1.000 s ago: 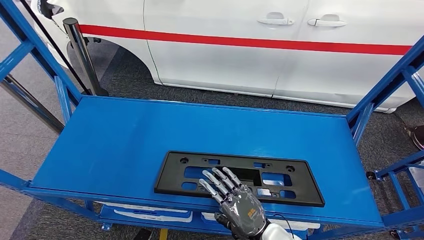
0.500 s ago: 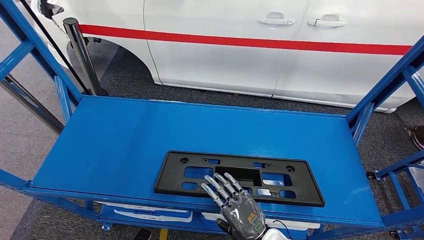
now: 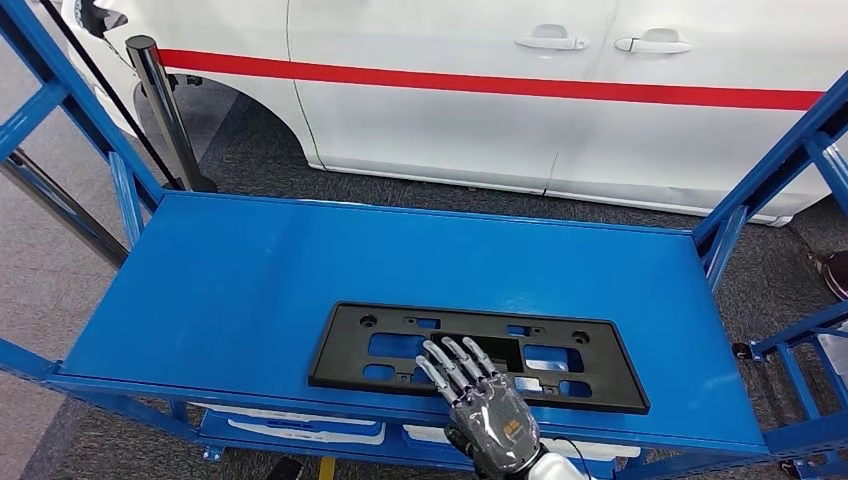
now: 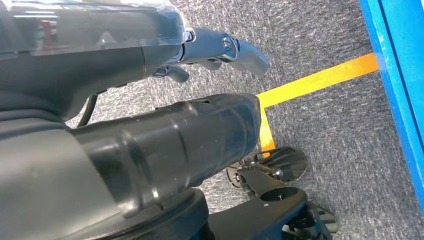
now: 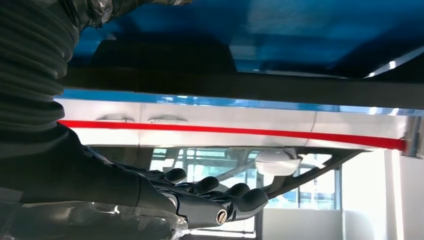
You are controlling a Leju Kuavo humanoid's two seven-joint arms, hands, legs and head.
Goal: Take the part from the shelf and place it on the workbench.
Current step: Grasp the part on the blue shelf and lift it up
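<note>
My right hand (image 3: 492, 412) sits over the near edge of the black part (image 3: 478, 356), fingers spread, nothing held yet. Over the last second it dipped back toward me, then pushed forward and a bit right, fingertips now over the part's middle cutouts. The part lies flat on the blue shelf (image 3: 250, 270) near its front edge, unmoved. Reads as lining up for the grasp; pickup not started. Whether my fingertips touch the part, can't tell. My left hand (image 4: 210, 50) hangs down over carpet, fingers loosely extended, empty. White car (image 3: 560, 90) behind the shelf.
</note>
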